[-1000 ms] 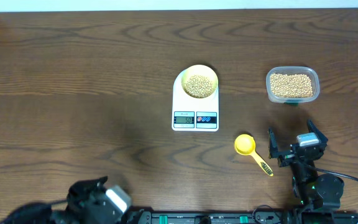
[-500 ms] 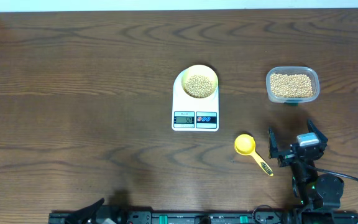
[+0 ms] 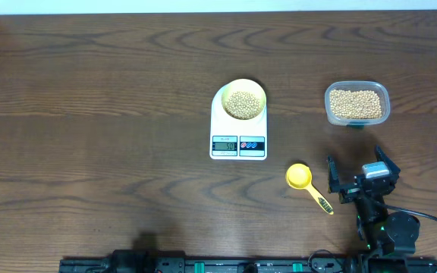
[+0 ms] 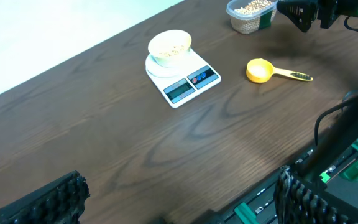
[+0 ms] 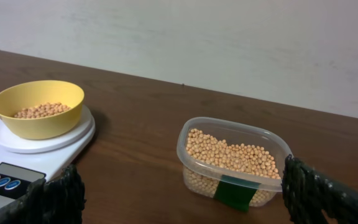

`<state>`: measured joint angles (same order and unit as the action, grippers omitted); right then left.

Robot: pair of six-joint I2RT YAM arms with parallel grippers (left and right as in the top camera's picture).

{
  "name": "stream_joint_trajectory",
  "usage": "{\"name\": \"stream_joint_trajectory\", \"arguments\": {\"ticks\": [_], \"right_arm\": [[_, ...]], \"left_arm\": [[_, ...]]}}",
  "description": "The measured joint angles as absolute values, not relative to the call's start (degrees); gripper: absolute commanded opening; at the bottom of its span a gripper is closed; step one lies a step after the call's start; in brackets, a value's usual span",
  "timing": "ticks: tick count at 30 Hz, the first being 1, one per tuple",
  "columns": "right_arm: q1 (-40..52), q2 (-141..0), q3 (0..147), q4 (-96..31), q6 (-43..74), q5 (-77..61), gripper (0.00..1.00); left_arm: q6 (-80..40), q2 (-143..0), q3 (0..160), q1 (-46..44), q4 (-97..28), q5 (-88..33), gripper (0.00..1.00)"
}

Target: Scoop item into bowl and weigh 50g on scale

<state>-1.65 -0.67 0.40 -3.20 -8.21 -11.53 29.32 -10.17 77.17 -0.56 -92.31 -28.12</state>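
The pale-yellow bowl (image 3: 258,92) holds tan beans (image 3: 242,105) and stands on the white scale (image 3: 238,144) at the table's middle. The bowl also shows in the right wrist view (image 5: 39,127) and the left wrist view (image 4: 169,56). My right gripper (image 3: 355,171) is open and empty at the front right, facing the clear tub of beans (image 3: 356,104). The yellow scoop (image 3: 300,177) lies empty on the table just left of it. My left gripper (image 4: 179,205) is open and empty, high over the table's front edge, and is out of the overhead view.
The scale's display (image 3: 224,144) is lit, its digits too small to read. The clear tub (image 5: 232,162) has a green label on its near wall. The table's front edge with a black rail (image 3: 218,265) runs along the bottom.
The left arm has drawn back from the front left corner and left the overhead view. The right arm, scoop, bowl and tub have not moved.
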Motion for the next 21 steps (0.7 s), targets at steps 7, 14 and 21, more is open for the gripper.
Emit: {"name": "stream_joint_trajectory", "arguments": {"ticks": [7,14,21], "right_arm": [[-1.7,-0.7,0.4,-3.2,-8.2,-11.6,0.99],[-1.7,-0.7,0.4,-3.2,-8.2,-11.6,0.99],[-1.7,-0.7,0.4,-3.2,-8.2,-11.5,0.99]], "left_arm": [[29.3,-7.9,77.2,-0.6,-92.3,-28.1,0.98],[29.3,-6.3,77.1,-0.6,-92.3,-28.1,0.98],[29.3,-1.3,77.1,-0.6,-92.3,-27.9,0.98]]}}
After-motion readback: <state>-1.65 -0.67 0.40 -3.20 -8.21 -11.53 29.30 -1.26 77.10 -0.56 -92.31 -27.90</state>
